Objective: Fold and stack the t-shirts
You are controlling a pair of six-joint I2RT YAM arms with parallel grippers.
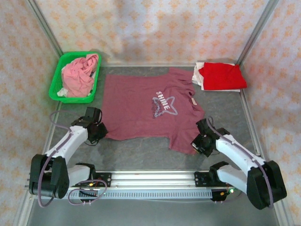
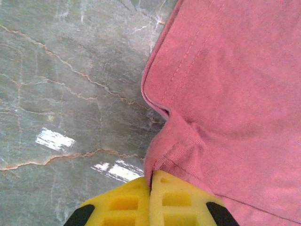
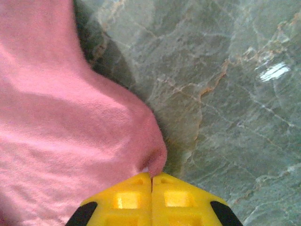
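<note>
Clamped shut on the near hem corner of the maroon shirt [image 1: 150, 106] with the left gripper [image 2: 151, 181]; pinched likewise on the near sleeve tip with the right gripper [image 3: 151, 176]. Lies spread flat on the table [image 1: 141, 155], long axis left to right, hem left and collar right. Stretches away from both pinches toward the far side, so probably calls for lifting the near edge over, both arms equally placed.

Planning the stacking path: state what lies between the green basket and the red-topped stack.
Top view: the maroon t-shirt, spread flat, lies between the green basket and red-topped stack.
</note>
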